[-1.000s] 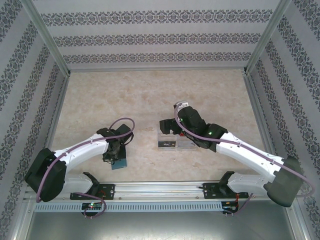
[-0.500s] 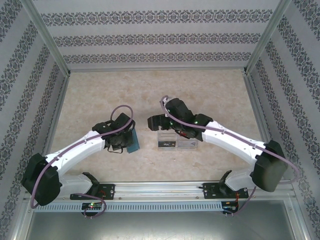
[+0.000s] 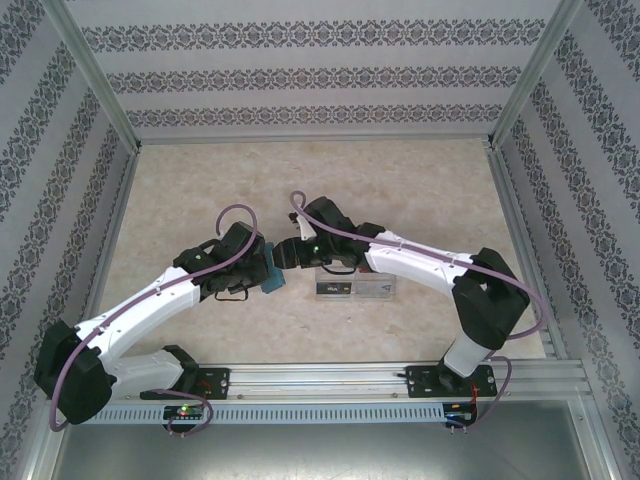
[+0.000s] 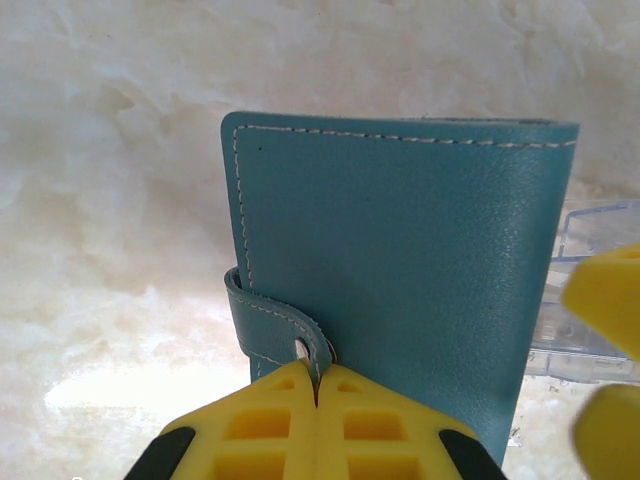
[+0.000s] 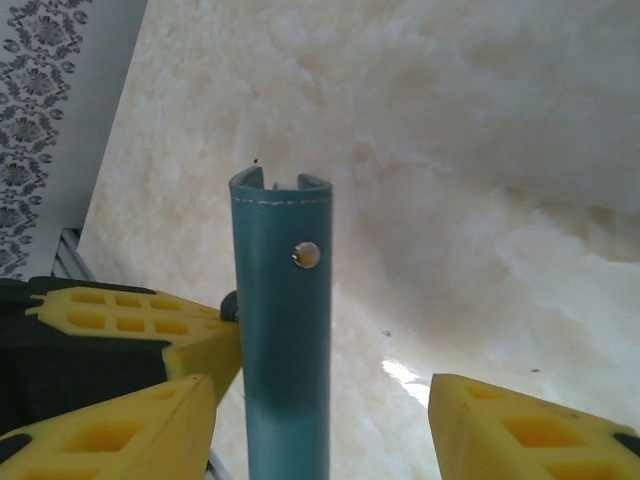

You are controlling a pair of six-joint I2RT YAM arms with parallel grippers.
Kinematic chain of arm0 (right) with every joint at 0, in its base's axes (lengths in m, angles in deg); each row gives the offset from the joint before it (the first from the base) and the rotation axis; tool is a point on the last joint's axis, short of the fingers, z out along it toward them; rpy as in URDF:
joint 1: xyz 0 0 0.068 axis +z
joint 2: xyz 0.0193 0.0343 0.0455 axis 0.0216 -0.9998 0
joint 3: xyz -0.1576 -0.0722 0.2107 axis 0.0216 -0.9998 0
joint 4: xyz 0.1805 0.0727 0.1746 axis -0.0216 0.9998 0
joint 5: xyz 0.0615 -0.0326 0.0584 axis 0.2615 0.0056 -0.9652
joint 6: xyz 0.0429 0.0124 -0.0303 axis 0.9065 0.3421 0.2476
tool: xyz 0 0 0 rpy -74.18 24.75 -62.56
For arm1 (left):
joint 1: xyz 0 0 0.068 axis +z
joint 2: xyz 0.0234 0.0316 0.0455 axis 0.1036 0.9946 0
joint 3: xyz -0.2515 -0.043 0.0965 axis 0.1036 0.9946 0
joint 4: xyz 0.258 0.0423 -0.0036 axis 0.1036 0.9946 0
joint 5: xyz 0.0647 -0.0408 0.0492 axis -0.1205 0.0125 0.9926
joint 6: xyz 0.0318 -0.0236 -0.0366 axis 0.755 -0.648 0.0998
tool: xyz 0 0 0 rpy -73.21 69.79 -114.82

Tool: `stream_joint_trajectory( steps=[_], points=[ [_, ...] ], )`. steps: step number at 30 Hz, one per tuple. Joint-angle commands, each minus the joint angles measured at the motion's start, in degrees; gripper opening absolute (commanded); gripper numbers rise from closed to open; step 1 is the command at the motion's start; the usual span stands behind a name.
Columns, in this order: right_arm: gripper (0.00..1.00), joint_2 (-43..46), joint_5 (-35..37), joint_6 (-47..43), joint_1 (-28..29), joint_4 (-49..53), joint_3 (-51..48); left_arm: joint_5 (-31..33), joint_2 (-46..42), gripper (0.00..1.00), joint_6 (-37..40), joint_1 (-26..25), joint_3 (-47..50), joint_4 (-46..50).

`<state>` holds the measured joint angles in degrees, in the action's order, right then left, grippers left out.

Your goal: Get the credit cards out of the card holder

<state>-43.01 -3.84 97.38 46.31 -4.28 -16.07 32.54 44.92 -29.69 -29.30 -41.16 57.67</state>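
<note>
The marbled table (image 3: 200,190) carries a clear box (image 3: 355,287) at mid-frame in the overhead view. Just left of it the teal card holder (image 3: 269,273) is held upright, with the left gripper (image 4: 315,385) pinched tight on its strap (image 4: 275,320). The right gripper (image 5: 325,395) stands half spread around the holder's narrow edge, with gaps on both sides, gripping nothing. A metal stud (image 5: 307,254) shows on the holder's spine. The holder is folded shut and no credit cards are out, so all the pulling is left to do.
</note>
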Motion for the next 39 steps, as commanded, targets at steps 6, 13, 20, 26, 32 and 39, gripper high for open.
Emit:
stream_joint_trajectory(
  steps=[6,13,20,26,32,39],
  points=[
    [0.46,-4.98,-4.43,0.93,0.79,-2.29,5.12,-1.41,-0.87,0.0,-1.08,-0.13,-1.72,-2.53],
    [0.0,-4.59,-3.83,1.27,-0.39,-2.28,4.87,1.36,-2.46,0.0,-0.59,0.13,-3.36,1.56],
    [0.0,-2.51,-3.34,1.31,-1.88,-2.87,3.51,2.58,-6.81,0.0,-1.34,2.77,-0.68,4.61],
    [0.0,-3.14,-4.12,1.78,-2.13,-3.45,3.84,2.68,-8.01,0.0,-1.01,3.52,-0.47,4.71],
    [0.21,-6.12,-7.15,2.94,-2.55,-4.77,5.58,2.22,-9.54,0.0,1.1,3.99,-2.54,5.19],
    [0.26,-14.23,-9.61,4.1,-0.67,-3.28,12.69,2.06,-10.49,0.0,3.0,4.0,-0.46,4.52]
  ],
)
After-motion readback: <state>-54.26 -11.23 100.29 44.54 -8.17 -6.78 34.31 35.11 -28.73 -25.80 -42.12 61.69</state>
